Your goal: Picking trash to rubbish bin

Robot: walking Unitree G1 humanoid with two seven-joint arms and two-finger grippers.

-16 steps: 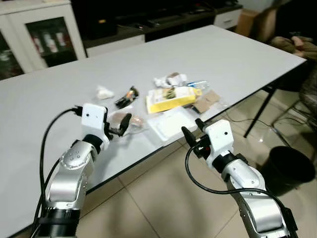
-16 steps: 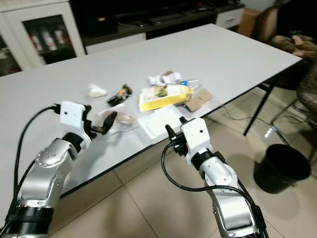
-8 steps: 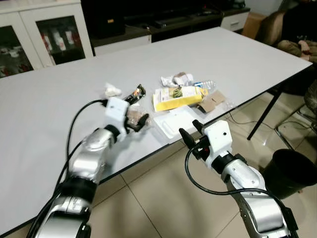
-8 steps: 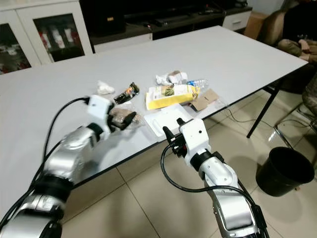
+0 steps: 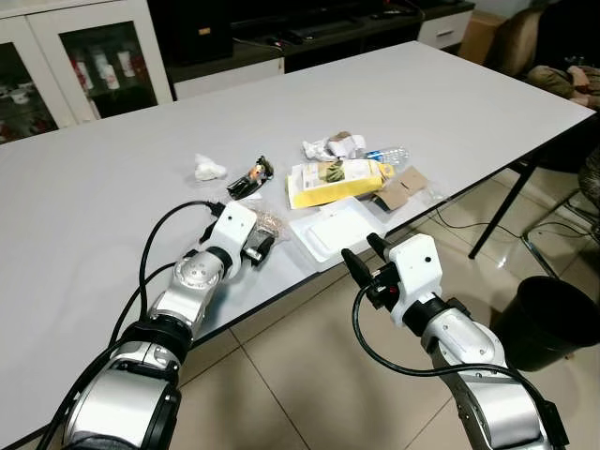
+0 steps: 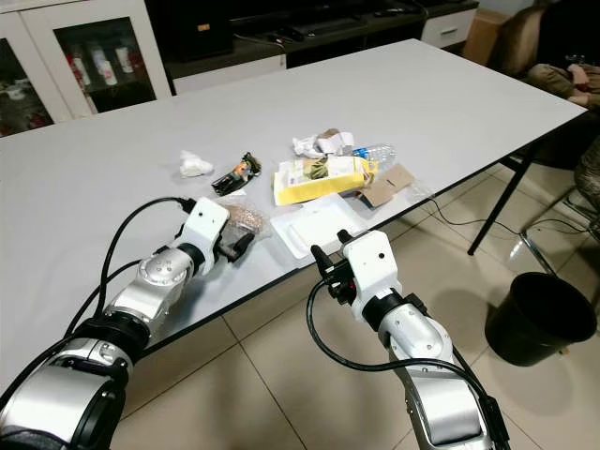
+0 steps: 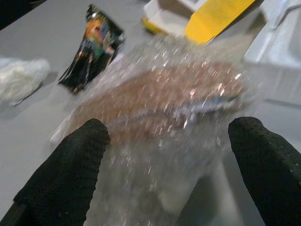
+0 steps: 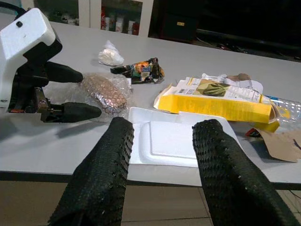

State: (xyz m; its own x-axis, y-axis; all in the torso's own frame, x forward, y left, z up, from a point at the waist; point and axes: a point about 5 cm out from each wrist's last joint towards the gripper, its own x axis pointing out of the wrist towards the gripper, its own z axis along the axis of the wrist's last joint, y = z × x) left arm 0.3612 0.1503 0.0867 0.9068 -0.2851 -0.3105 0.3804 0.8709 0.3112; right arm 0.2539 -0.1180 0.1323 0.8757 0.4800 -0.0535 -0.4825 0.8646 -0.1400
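A clear plastic bag with brown contents (image 5: pixel 268 225) lies on the grey table (image 5: pixel 94 216). My left gripper (image 5: pixel 260 247) rests low on the table, open, with the bag (image 7: pixel 160 103) lying between its two black fingers (image 7: pixel 70 174). My right gripper (image 5: pixel 363 255) hangs open in front of the table's near edge, just short of a white foam tray (image 5: pixel 337 230). Around it lie a yellow carton (image 5: pixel 336 181), a black snack wrapper (image 5: pixel 249 178), a crumpled white tissue (image 5: pixel 208 169), a clear bottle (image 5: pixel 389 156) and a brown cardboard scrap (image 5: pixel 403 186).
A black rubbish bin (image 5: pixel 553 323) stands on the tiled floor at the right, beyond the table's corner. A table leg (image 5: pixel 497 211) slants down near it. Glass-door cabinets (image 5: pixel 84 66) line the far wall. A person sits at the far right (image 5: pixel 572 80).
My left arm has reached forward and dropped to the tabletop, bringing its open fingers around the plastic bag. The right arm has hardly moved; the camera has shifted a little.
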